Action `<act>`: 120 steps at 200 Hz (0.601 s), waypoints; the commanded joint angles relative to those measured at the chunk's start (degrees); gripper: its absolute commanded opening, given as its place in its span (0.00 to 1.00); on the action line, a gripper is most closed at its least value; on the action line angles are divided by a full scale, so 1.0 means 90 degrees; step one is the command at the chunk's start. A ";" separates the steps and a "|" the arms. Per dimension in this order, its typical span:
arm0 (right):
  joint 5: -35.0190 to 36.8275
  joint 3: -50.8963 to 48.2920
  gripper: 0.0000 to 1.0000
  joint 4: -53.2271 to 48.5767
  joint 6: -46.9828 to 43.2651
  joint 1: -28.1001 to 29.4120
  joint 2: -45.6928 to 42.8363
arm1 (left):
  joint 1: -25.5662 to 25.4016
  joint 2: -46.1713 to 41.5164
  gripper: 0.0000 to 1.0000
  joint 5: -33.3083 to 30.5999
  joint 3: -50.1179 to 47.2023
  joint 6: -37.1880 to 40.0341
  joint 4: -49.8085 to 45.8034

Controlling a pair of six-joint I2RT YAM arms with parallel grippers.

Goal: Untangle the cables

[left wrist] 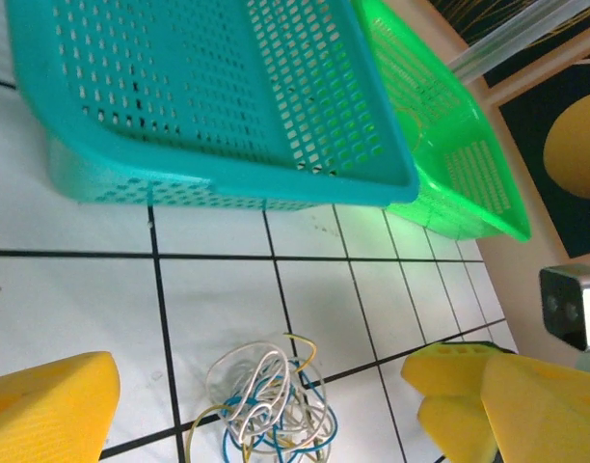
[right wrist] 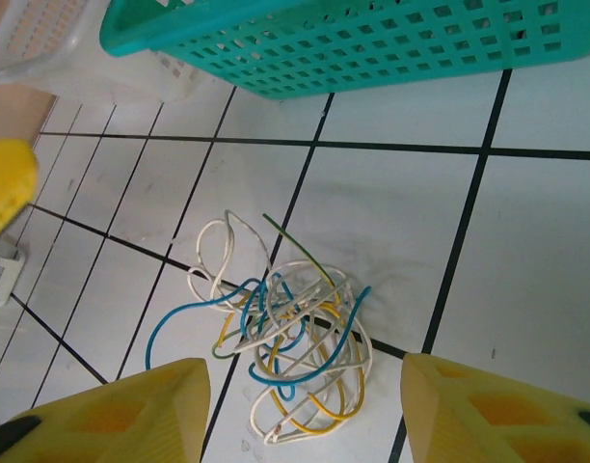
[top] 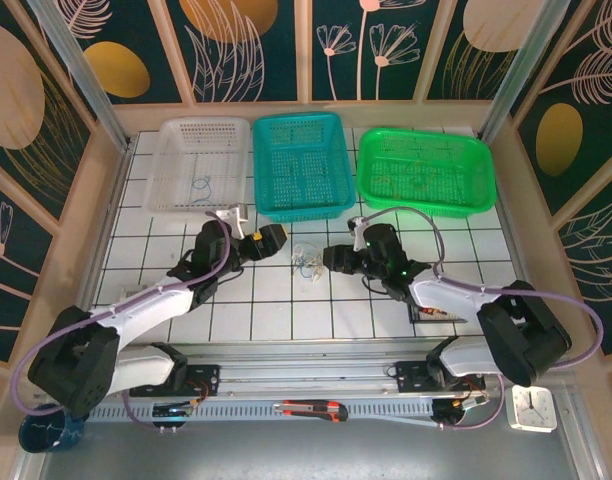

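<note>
The cables are a small tangle of thin white, blue and yellow wires lying on the white tiled table between the two arms. My left gripper is just left of the tangle, and its open yellow fingers stand wide to either side of the cables without touching them. From the right, my right gripper points at the tangle. It is open too, and the cables lie loose between its yellow fingertips, with a blue end curling out to the left.
Three baskets line the far side: white with a thin blue wire in it, teal right behind the tangle, and green. A box cutter and a small clock lie at the near edge.
</note>
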 commanded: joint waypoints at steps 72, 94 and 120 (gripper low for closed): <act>-0.0900 0.0842 0.50 0.0639 -0.0717 -0.0184 0.1378 | -0.0090 0.0126 0.97 -0.0249 -0.0005 -0.0279 0.0491; -0.0915 0.0983 0.50 0.0637 -0.0957 -0.0190 0.1600 | -0.0091 0.0126 0.97 -0.0227 -0.0016 -0.0349 0.0527; -0.0895 0.1174 0.50 0.0587 -0.1132 -0.0188 0.1869 | -0.0090 0.0126 0.97 -0.0213 -0.0052 -0.0426 0.0584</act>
